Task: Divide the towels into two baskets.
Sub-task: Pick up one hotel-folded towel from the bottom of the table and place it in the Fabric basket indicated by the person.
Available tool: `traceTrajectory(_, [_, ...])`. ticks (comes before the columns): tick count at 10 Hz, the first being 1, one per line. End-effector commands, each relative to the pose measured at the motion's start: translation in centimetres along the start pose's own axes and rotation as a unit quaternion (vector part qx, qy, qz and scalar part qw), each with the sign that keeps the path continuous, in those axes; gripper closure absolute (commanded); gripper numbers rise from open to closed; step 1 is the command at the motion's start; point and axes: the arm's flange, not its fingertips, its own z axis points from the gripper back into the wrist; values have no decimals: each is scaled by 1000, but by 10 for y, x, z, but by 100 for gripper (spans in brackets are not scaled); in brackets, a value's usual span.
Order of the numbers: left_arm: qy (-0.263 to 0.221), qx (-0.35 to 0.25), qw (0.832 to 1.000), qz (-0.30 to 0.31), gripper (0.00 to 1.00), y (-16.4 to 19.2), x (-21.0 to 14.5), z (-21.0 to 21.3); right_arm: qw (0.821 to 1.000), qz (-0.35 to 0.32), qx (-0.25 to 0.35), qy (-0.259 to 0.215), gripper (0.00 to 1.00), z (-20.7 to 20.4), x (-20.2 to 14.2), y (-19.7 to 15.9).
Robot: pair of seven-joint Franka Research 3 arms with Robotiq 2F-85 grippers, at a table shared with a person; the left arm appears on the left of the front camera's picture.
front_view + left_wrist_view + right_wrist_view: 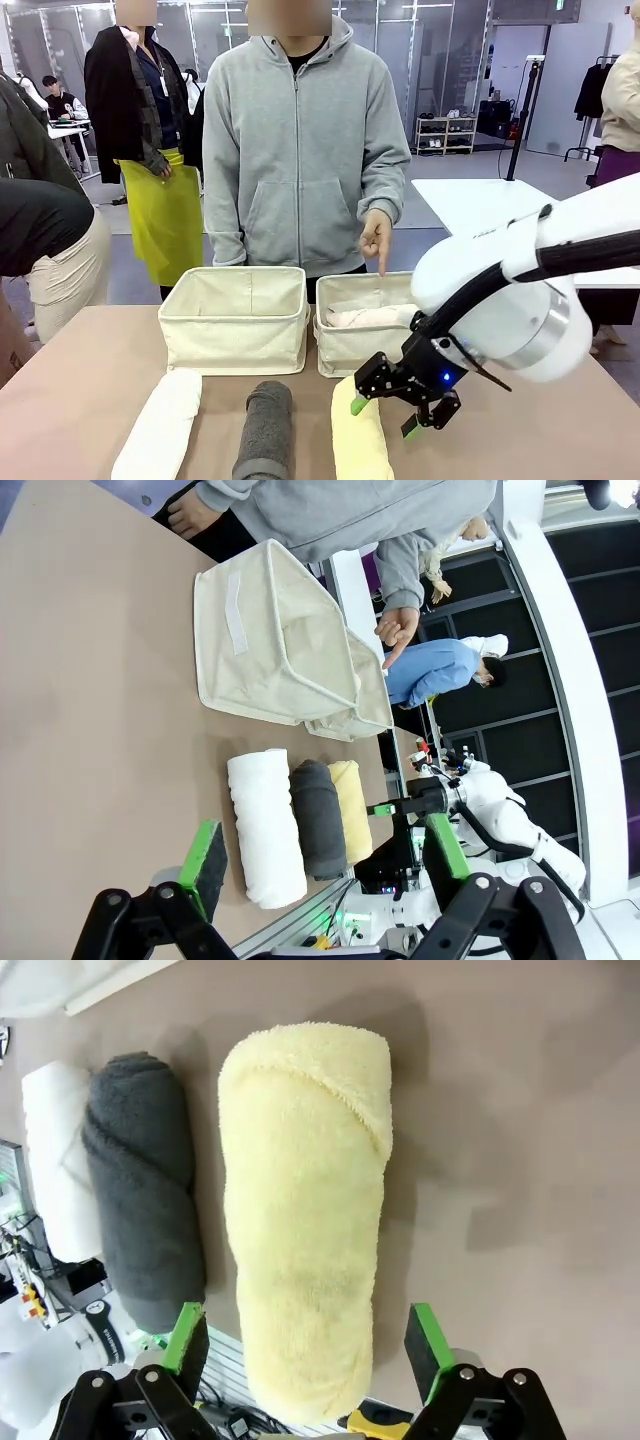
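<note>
Front view: a brown table [80, 380] carries two cream canvas baskets side by side toward its far edge, and three rolled towels lie in a row along its near edge, their ends aimed at the baskets. The left basket [235, 320] looks empty. The right basket [352, 345] holds the pink towel [365, 317], laid across it. A person stands at the far edge, and the person's hand [376, 238] points one finger down at the right basket, seemingly to show where the next roll belongs. From left to right the row is the white towel [160, 425], the dark grey towel [265, 430] and the yellow towel [358, 450]. The right gripper [385, 418] hangs low over the yellow towel with its jaws spread wide, probably set across the roll for a grasp. Left wrist view: the left gripper [322, 852] hovers above the table's near edge, jaws wide and empty, facing the three rolls and, beyond them, the baskets. It seems to be held clear of the other arm's work. Right wrist view: the camera looks straight down on the yellow towel [305, 1220], which lies lengthwise between the gripper's wide-open green pads [185, 1335] and is not yet pinched. The dark grey towel [140, 1180] lies just beside it, with the white towel [55, 1160] beyond.
</note>
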Motion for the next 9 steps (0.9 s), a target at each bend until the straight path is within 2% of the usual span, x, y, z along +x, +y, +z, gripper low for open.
traceTrajectory(1, [-3, -8, 1000, -3, 0, -3, 0, 3, 999, -18, -17, -20, 0, -15, -30, -9])
traceTrajectory(7, [-3, -8, 1000, -3, 0, -3, 0, 3, 1000, 0, -19, -17, 0, -43, -27, 5])
traceTrajectory(9, [-3, -8, 1000, -3, 0, -3, 0, 3, 1000, 4, -21, -13, 20, -44, -25, 5])
